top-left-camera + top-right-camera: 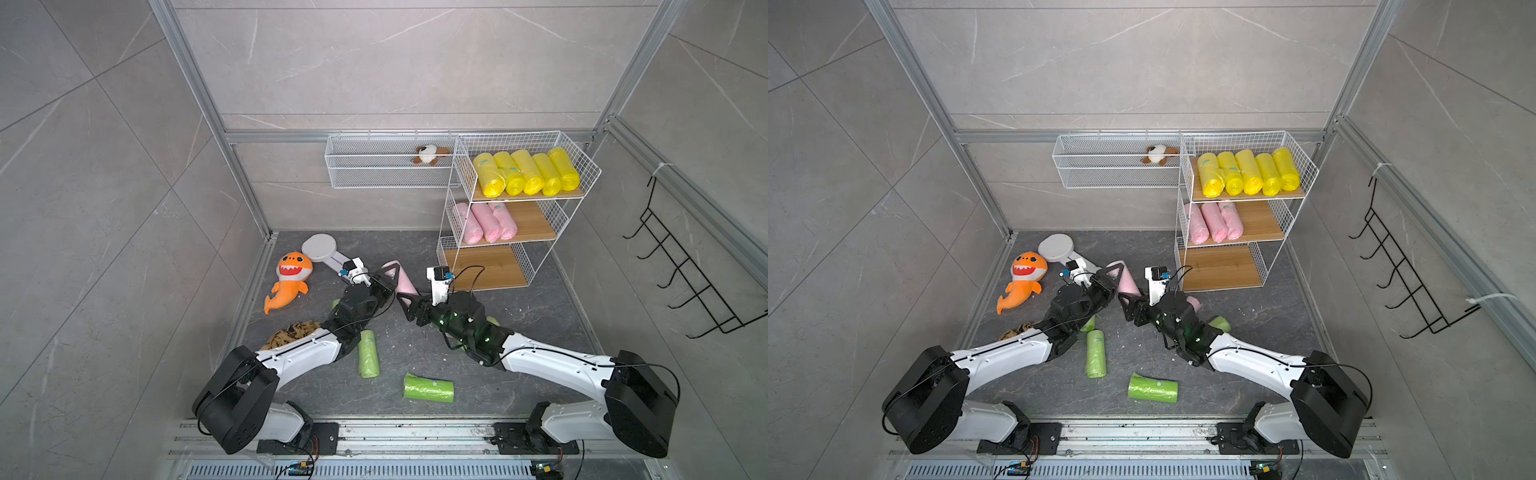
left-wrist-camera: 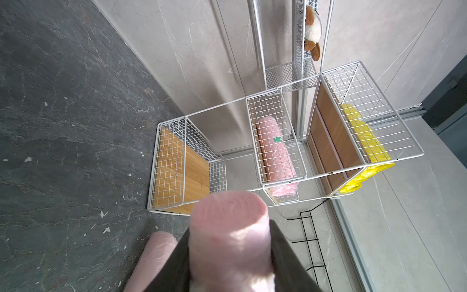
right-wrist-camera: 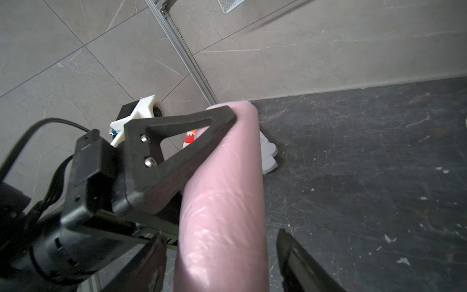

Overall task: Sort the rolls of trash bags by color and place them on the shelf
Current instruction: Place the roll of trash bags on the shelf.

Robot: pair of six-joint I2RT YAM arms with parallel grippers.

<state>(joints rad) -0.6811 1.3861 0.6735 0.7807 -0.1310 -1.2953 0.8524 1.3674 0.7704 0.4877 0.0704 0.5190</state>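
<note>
My left gripper [image 1: 394,273] is shut on one end of a pale pink roll [image 1: 402,283], which sticks out past its fingers [image 2: 285,252]. My right gripper [image 3: 219,234] straddles the other end of that pink roll [image 3: 227,177], open, with a gap on each side. A second pink roll [image 2: 151,260] lies on the floor under the right arm. Green rolls [image 1: 368,353] [image 1: 428,387] lie on the floor nearer the arm bases, and another green roll [image 1: 1220,323] peeks out by the right arm. The shelf [image 1: 577,195] holds several yellow rolls [image 1: 525,172] on top and three pink rolls [image 1: 486,222] in the middle. Its bottom board [image 1: 486,266] is bare.
An orange shark plush [image 1: 289,280], a white round device [image 1: 319,247] and a brown tangled heap [image 1: 293,332] lie at the left. A long white wire basket [image 1: 374,174] on the back wall holds a small plush [image 1: 430,154]. A black hook rack [image 1: 685,270] hangs on the right wall.
</note>
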